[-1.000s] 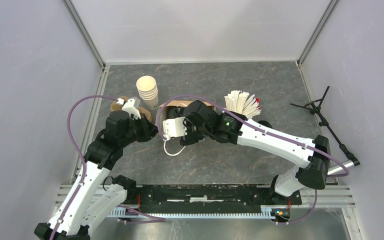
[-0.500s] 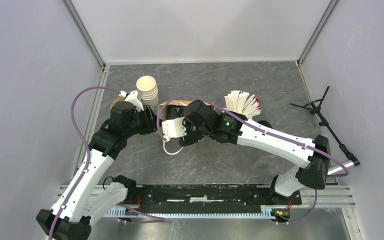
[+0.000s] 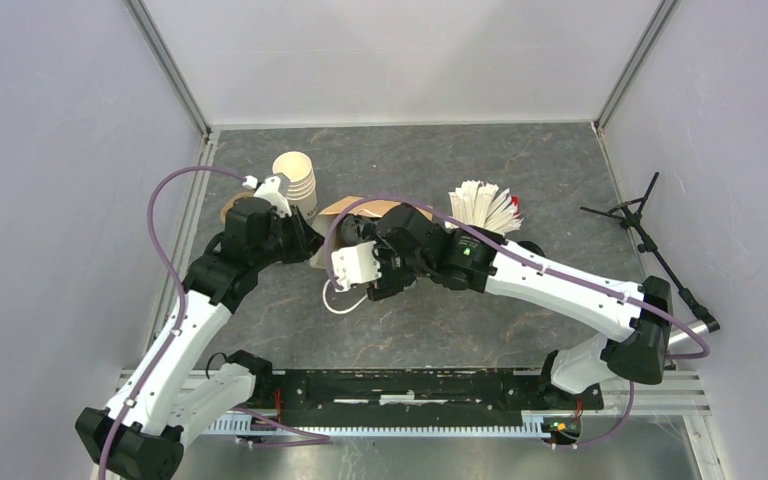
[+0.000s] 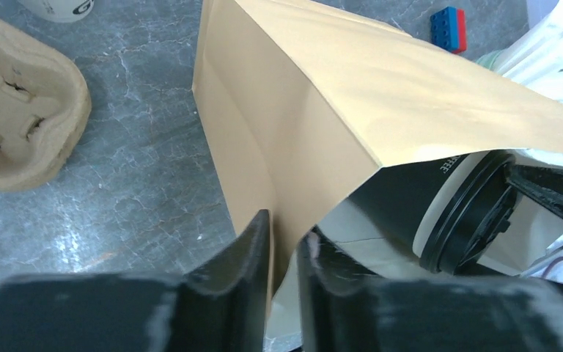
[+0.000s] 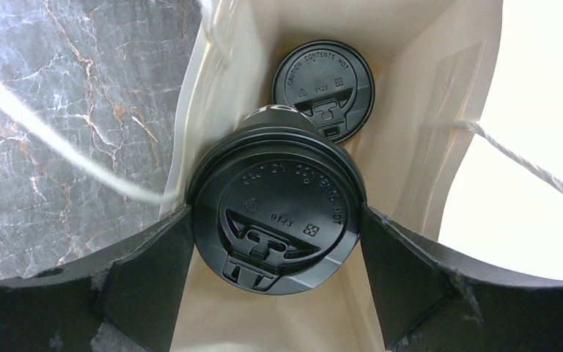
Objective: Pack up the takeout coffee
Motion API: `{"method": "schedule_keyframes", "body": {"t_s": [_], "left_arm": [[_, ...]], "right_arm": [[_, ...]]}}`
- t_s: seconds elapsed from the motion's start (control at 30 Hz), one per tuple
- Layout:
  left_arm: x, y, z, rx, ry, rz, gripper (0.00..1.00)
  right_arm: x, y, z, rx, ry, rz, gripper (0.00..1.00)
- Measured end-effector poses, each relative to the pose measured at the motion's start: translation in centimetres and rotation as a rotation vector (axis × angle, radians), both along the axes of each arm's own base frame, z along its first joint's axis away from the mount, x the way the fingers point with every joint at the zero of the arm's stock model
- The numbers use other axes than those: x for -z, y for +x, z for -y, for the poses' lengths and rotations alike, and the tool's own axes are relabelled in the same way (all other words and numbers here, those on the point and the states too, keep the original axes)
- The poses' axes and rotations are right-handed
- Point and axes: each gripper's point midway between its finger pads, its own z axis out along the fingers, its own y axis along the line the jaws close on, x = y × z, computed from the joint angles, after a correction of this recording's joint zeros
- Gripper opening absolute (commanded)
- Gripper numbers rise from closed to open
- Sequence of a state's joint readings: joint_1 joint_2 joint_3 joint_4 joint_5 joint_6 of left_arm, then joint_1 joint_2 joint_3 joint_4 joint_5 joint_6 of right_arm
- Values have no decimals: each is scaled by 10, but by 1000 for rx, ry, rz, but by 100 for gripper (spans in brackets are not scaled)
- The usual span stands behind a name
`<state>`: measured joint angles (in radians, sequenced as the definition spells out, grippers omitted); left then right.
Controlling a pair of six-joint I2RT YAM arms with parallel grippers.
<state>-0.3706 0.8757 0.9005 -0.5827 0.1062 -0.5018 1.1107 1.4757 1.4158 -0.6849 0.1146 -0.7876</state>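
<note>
The brown paper bag point(image 4: 322, 95) lies tipped with its mouth facing my right gripper point(image 5: 277, 220). That gripper is shut on a takeout coffee cup by its black lid point(image 5: 278, 213), right at the bag's mouth. A second lidded cup point(image 5: 324, 86) sits deeper inside the bag. My left gripper point(image 4: 284, 227) is closed on the bag's side edge, with the paper wall between its fingers. From the left wrist, the held cup point(image 4: 447, 194) shows under the bag's raised flap. In the top view the bag point(image 3: 370, 208) lies between both grippers.
A stack of lidless cream cups point(image 3: 295, 178) stands behind the left gripper, and a pulp cup carrier point(image 4: 15, 103) lies left of the bag. A cup of white sticks point(image 3: 482, 208) stands right of the bag. A small black stand point(image 3: 640, 215) is at the far right.
My left arm has shifted slightly at the bag and holds its edge. The bag's top flap has lifted and tilted. My right gripper has shifted slightly nearer with its cup.
</note>
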Motion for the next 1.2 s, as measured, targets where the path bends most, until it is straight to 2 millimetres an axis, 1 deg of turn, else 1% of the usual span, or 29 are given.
{"method": "schedule_keyframes", "body": {"t_s": [0.07,0.13,0.17,0.33,0.4,0.53,0.73,0.8,0.87,0.93,1.07,1.17,1.2], "left_arm": [[0,1,0,7,7,6,9],[0,2,1,16,11,12,4],[0,2,1,19,11,13,2],[-3,-1,4,35,-1,19,2],[-7,-4,3,38,-8,30,2],[-10,-12,0,32,-20,52,2],[-12,-21,-10,0,-12,60,2],[-9,-26,-12,-1,-16,67,2],[-2,-32,-13,-2,-18,60,2],[4,-37,-14,4,-18,47,4],[6,-39,-12,16,-28,47,8],[6,-40,-9,24,-43,36,17],[6,-41,-8,26,-46,33,22]], "right_arm": [[1,-1,2,-5,-10,-3,87],[2,-2,4,-6,-20,-4,87],[3,-2,5,-7,-25,-4,87],[5,-3,10,-3,-50,-5,86],[2,-4,11,-6,-56,-7,86],[-4,-8,7,-31,-54,5,86],[-3,-22,1,-82,-74,11,86],[-4,-22,2,-75,-81,21,86],[-5,-18,4,-46,-85,42,87],[-5,-12,7,-7,-90,69,87],[1,-5,15,33,-123,97,87],[6,-3,19,47,-140,107,86],[9,-2,20,52,-149,109,86]]}}
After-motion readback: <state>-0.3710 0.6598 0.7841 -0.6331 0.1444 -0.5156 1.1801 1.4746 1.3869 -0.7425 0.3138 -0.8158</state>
